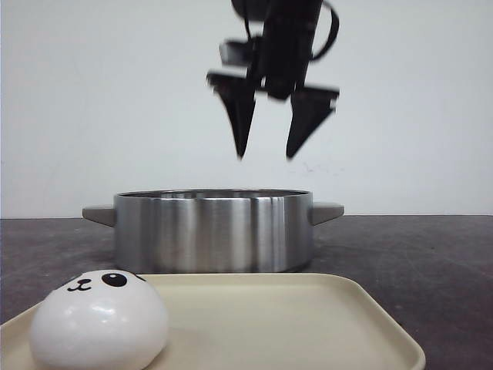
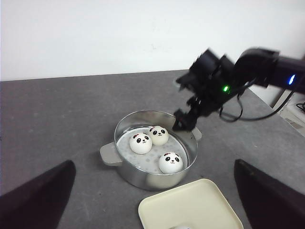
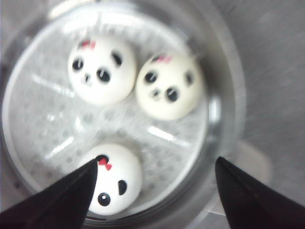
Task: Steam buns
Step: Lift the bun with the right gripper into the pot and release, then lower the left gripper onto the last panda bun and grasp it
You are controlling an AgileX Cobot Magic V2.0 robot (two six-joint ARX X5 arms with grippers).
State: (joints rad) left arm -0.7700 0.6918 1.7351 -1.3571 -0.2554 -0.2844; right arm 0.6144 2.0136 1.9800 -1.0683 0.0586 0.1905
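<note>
White buns (image 2: 151,141) sit faces-up in steel pot (image 1: 212,230) — right claw (image 1: 266,157) released, left claw (image 2: 152,200) too.

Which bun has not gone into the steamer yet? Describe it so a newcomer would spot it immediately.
Start at the round stainless-steel steamer pot on the dark grey table. In front of it, nearer the camera, lies a cream rectangular plastic tray. The glossy white panda-faced bun sits alone at the tray's left end; three others lie inside the pot.
</note>
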